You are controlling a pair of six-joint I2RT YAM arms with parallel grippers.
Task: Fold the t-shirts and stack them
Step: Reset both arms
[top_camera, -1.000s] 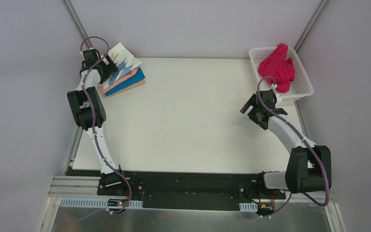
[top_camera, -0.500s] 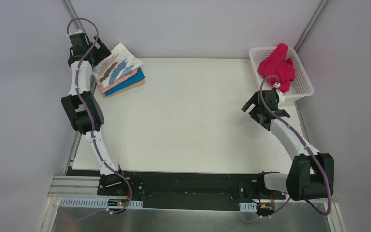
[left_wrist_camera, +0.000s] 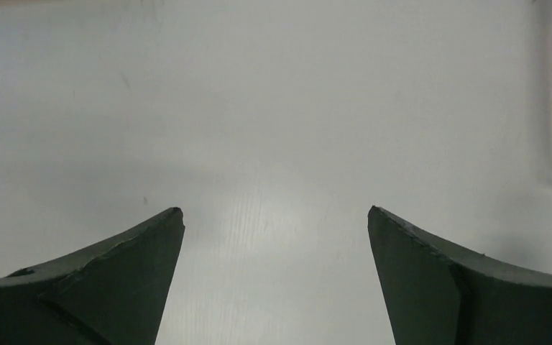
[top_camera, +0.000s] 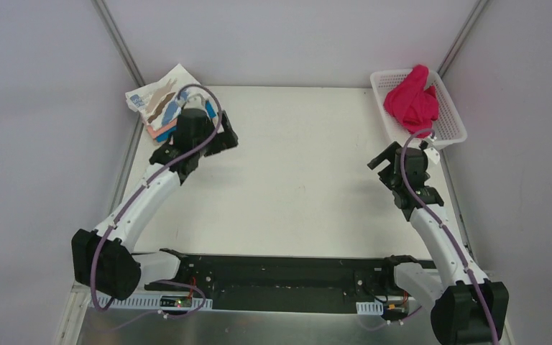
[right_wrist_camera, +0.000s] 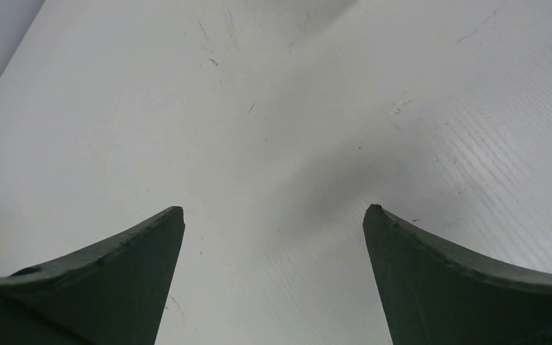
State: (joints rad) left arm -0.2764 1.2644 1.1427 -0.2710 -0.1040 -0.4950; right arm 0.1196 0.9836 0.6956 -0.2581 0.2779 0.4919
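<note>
Operator: Garment count?
Technician: Five: four folded t-shirts (top_camera: 159,97) stacked well left of the white lattice basket (top_camera: 451,134), one magenta t-shirt (top_camera: 413,100) inside it.
Operator: Remaining items?
Technician: One basket, one table (top_camera: 295,165), two arms: left arm (top_camera: 140,205), right arm (top_camera: 435,226).

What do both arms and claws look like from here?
Left arm and right arm: white links, black joint housings, a purple cable looped along each. Left claw and right claw: dark, tapered, pointed fingers.
</note>
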